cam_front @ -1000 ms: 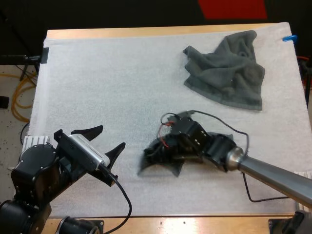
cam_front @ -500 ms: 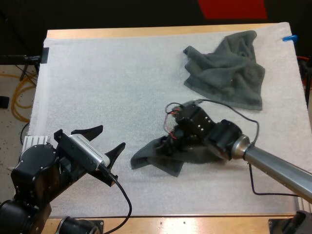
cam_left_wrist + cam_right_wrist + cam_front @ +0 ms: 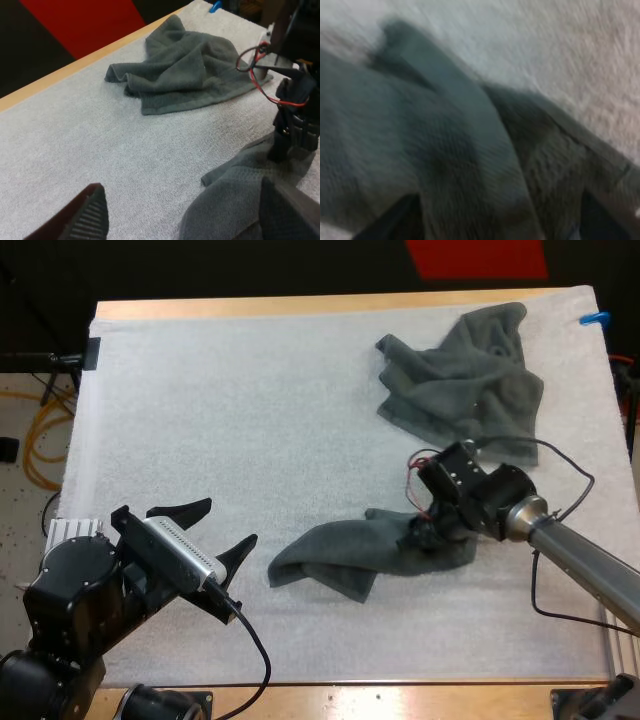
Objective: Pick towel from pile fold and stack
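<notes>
Left hand (image 3: 232, 520) hovers, fingers spread, well apart from the towel (image 3: 335, 552); right hand (image 3: 422, 533) pinches its end.

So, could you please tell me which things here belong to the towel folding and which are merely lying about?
Job: near towel, gripped by right pincer; crumpled towel at the far side; open left pincer.
Lying about: yellow cable on the floor; white mat, merely the work surface.

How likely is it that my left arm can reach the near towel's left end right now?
Probably yes: the open left tool faces the near towel across bare mat, nothing between; the right tool grips its other end.
</notes>
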`<action>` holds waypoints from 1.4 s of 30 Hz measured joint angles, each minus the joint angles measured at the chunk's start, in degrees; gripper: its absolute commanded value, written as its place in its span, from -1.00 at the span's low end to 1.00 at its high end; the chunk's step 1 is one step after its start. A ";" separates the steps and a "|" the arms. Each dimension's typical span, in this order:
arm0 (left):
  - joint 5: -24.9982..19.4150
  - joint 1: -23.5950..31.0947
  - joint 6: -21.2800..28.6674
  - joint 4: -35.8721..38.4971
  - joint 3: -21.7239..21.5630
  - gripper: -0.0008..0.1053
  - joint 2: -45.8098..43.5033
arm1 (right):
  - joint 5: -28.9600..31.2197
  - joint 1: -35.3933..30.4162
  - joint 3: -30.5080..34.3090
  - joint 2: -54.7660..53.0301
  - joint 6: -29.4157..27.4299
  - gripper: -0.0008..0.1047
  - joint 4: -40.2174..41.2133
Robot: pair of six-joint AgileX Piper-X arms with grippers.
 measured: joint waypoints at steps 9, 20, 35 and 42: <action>0.00 0.00 0.00 0.00 0.00 0.17 0.00 | -11.69 -1.59 4.82 2.63 -0.11 -0.73 -8.40; 0.00 0.00 0.00 0.00 0.00 0.17 0.00 | -9.20 -1.59 4.82 -4.62 -0.11 -0.97 -9.98; 0.00 0.00 0.00 0.00 0.00 0.17 0.00 | 29.20 -1.82 -1.53 -28.36 -9.42 -0.97 -12.60; 0.00 0.00 0.00 0.00 0.00 0.17 0.00 | 19.00 5.38 1.09 -25.37 3.18 -0.97 -13.33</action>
